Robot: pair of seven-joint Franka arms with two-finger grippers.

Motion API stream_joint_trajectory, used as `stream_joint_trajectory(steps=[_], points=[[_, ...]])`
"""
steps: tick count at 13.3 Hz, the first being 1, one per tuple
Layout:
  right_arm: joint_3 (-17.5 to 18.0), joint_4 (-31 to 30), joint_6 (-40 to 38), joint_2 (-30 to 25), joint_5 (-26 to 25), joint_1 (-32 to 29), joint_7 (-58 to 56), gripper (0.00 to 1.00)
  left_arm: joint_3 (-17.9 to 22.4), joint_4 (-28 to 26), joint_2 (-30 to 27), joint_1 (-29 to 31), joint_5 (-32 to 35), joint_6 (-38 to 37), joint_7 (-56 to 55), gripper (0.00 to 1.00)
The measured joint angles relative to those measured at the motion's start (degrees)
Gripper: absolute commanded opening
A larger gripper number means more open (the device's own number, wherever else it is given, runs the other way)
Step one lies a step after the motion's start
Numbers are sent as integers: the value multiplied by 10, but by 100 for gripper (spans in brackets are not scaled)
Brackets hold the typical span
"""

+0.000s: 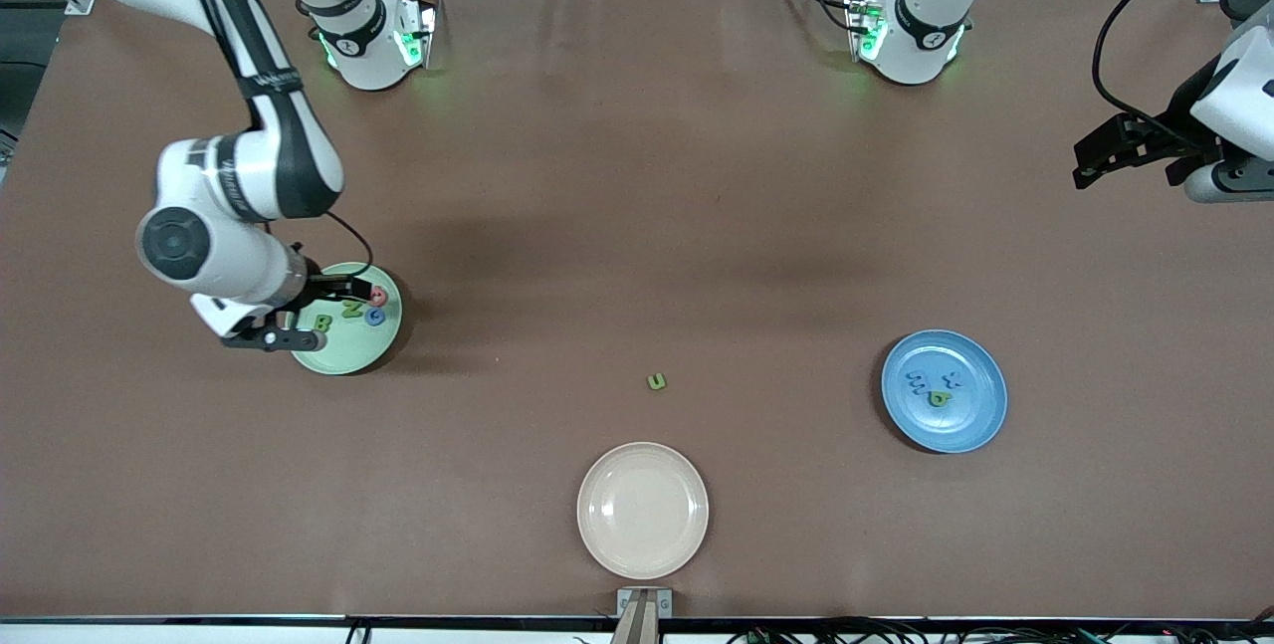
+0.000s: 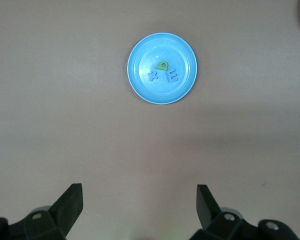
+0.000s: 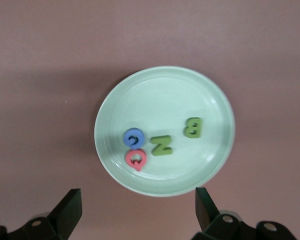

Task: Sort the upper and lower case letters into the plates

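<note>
Front view: the brown table [image 1: 637,176] carries three plates. The mint green plate [image 1: 348,350] lies toward the right arm's end, holding a green B [image 1: 321,322], a green N [image 1: 351,310], a blue letter [image 1: 374,317] and a red Q [image 1: 378,296]. The right gripper [image 1: 269,321] hangs over this plate's rim, empty. The blue plate [image 1: 970,425] lies toward the left arm's end, with two blue letters and a green one in it. A cream-beige plate [image 1: 643,510] sits at the table's edge nearest the front camera, midway along it. A small green letter u [image 1: 656,382] lies alone on the table, between the two coloured plates and farther from the camera than the cream plate. The left gripper [image 1: 1130,151] waits over the table's edge at the left arm's end.

Left wrist view: the left gripper [image 2: 139,202] has its fingers [image 2: 72,200] spread wide with nothing between them. The blue plate [image 2: 140,85] lies on bare table, holding a blue x [image 2: 153,76], a green letter [image 2: 163,65] and a blue E-like letter [image 2: 172,76], close together.

Right wrist view: the right gripper [image 3: 138,207] stands with fingers [image 3: 70,207] wide apart, holding nothing, above the mint green plate [image 3: 115,100]. In it the red Q [image 3: 136,159] touches the blue letter [image 3: 133,137]; the green N [image 3: 162,145] lies beside them and the green B [image 3: 193,127] a little apart.
</note>
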Motion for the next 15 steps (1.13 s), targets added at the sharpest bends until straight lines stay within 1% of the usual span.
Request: stream_joint_trajectory(steps=[3, 5, 8, 10, 13, 15], points=[[-2, 108, -128, -4, 0, -39, -72, 100, -3, 0, 0, 0, 0, -5, 0, 100], [-2, 156, -164, -4, 0, -60, -96, 100, -5, 0, 0, 0, 0, -10, 0, 100], [-2, 217, -214, -3, 0, -67, -103, 100, -7, 0, -1, 0, 0, -11, 0, 100], [-2, 248, -234, -2, 0, -67, -103, 100, -7, 0, -1, 1, 0, -12, 0, 100], [-1, 259, -237, 0, 0, -67, -103, 100, -7, 0, -1, 2, 0, -12, 0, 100], [0, 262, -256, 0, 0, -67, -103, 100, -7, 0, -1, 2, 0, -12, 0, 100]])
